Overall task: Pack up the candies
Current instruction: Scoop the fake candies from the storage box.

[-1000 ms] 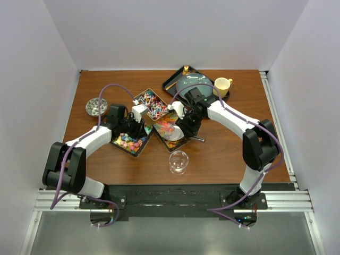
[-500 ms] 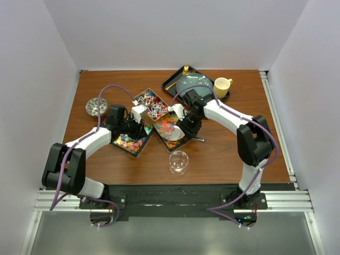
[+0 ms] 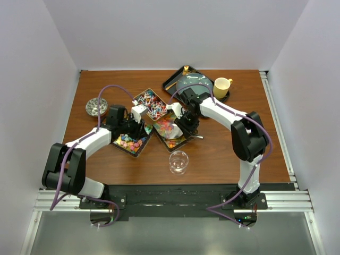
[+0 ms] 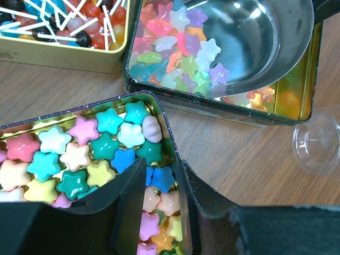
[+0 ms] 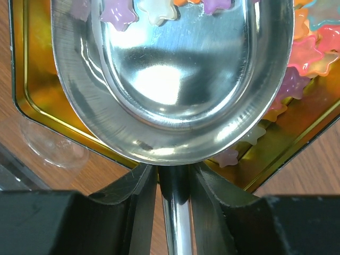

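Candies (image 3: 166, 126) of three kinds lay in three gold rectangular tins clustered near the middle of the brown wooden table (image 3: 223, 143). Seen from above, the red, white and blue sweets on white sticks (image 4: 69, 21) filled the 12 o'clock tin (image 4: 64, 57) of that cluster. The chunky multicoloured stars (image 4: 79, 154) filled the 8 o'clock tin (image 4: 171, 133), and the translucent pastel star gummies (image 4: 175, 48) lay in the 4 o'clock tin (image 4: 306, 79).

Your right claw (image 5: 174, 172) pinched the handle of a shiny oval steel scoop (image 5: 175, 79). Its bowl lay inside the 4 o'clock tin, with its far lip at the edge of the gummy heap and a few gummies resting on it.

Your left claw (image 4: 163, 167) stood partly spread astride the wall of the 8 o'clock tin. One finger (image 4: 130, 202) was inside among the stars and the other was against the outside of the wall, with a gap between them wider than the wall.

A small clear glass jar (image 3: 178, 162) stood upright on the table at 6 o'clock of the cluster, just beside the near corner of the 4 o'clock tin.
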Robot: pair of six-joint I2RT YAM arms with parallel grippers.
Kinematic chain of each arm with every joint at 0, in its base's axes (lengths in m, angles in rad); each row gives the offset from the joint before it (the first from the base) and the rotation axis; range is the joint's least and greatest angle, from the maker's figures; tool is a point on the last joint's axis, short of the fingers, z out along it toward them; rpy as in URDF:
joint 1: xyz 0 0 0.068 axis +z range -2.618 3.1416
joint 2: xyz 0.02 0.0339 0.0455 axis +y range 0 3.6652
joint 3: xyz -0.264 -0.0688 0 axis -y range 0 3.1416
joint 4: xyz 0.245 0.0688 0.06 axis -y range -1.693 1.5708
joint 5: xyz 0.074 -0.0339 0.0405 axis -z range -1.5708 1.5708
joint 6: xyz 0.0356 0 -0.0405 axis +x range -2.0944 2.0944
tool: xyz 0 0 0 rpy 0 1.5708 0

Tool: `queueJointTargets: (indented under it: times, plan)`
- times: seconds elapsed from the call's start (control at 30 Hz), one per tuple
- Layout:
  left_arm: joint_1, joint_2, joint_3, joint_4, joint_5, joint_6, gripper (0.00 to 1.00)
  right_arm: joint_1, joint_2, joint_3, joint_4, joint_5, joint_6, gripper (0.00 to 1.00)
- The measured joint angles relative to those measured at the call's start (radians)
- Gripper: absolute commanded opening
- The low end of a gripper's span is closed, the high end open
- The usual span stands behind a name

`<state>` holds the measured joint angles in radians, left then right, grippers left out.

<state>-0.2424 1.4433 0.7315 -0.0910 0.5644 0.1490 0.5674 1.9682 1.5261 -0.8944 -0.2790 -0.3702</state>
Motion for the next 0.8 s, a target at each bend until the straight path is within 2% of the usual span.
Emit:
queueJointTargets:
  times: [0.07,0.1,0.13,0.17,0.4,0.6,0.8]
  plan:
    - [0.0,0.0,0.0,0.001,0.0,0.0,0.36,0.0,-0.001,-0.005,0.008,0.0,0.0,0.3]
    - [0.0,0.0,0.0,0.001,0.0,0.0,0.36,0.0,-0.003,-0.01,0.014,0.0,0.002,0.13]
    - [0.0,0.0,0.0,0.001,0.0,0.0,0.36,0.0,-0.008,-0.015,0.021,0.0,0.004,0.03]
    - [0.0,0.0,0.0,0.001,0.0,0.0,0.36,0.0,-0.011,-0.02,0.027,-0.003,0.005,0.0]
    - [0.0,0.005,0.008,-0.011,-0.001,0.005,0.36,0.001,-0.106,-0.16,0.177,-0.015,0.03,0.0]
    - [0.0,0.018,0.051,-0.084,-0.019,0.054,0.37,-0.019,-0.198,-0.303,0.334,-0.075,0.038,0.0]
    - [0.002,0.016,0.064,-0.169,-0.021,0.111,0.38,-0.044,-0.259,-0.371,0.378,-0.137,0.037,0.0]
